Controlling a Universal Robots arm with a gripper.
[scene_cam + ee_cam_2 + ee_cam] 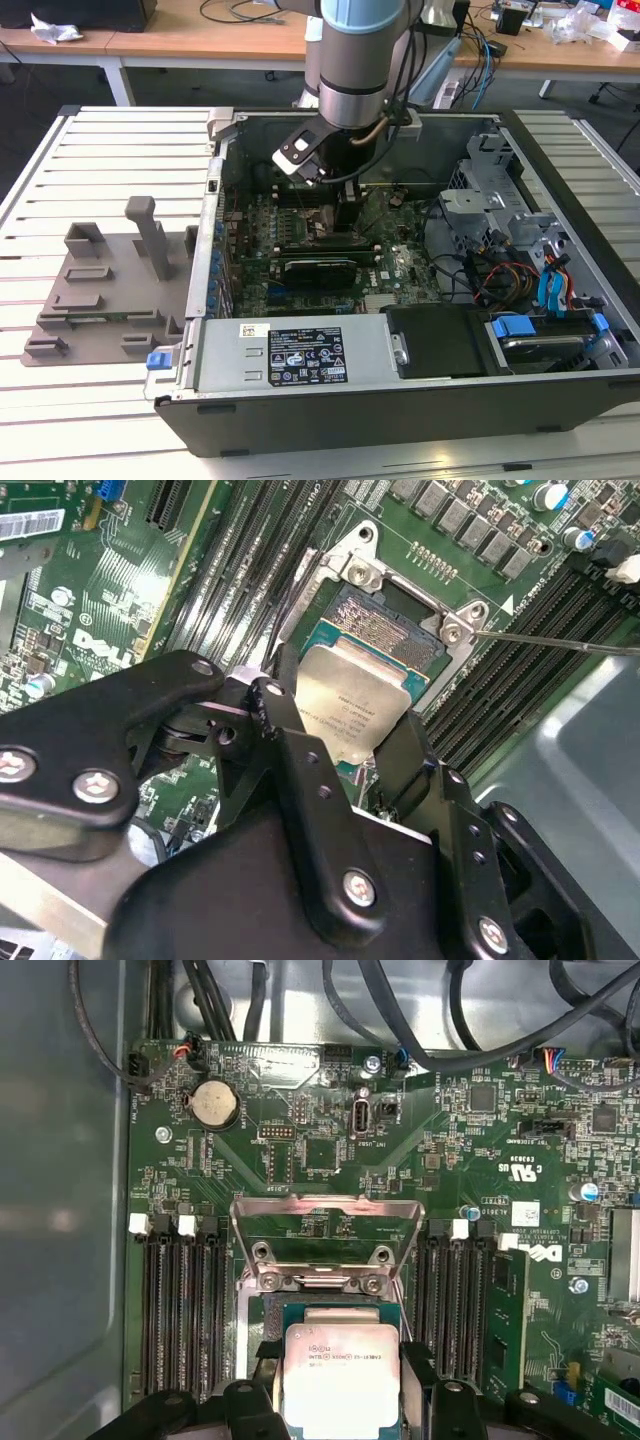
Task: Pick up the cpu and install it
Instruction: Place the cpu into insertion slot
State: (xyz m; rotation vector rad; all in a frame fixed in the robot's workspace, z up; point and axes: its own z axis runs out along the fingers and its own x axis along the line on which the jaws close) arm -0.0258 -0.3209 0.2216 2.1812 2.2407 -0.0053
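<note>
Inside the open computer case, memory slots flank the socket on both sides. Its metal load plate stands raised, with black cables beyond. The gripper clamps the cpu by opposite edges. The cpu, silver-grey topped and teal-rimmed, sits partly over the socket; whether they touch cannot be told.

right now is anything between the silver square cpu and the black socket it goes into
Nothing visible does: the gripper holds the silver-grey square cpu over the black socket, its metal frame swung open.
</note>
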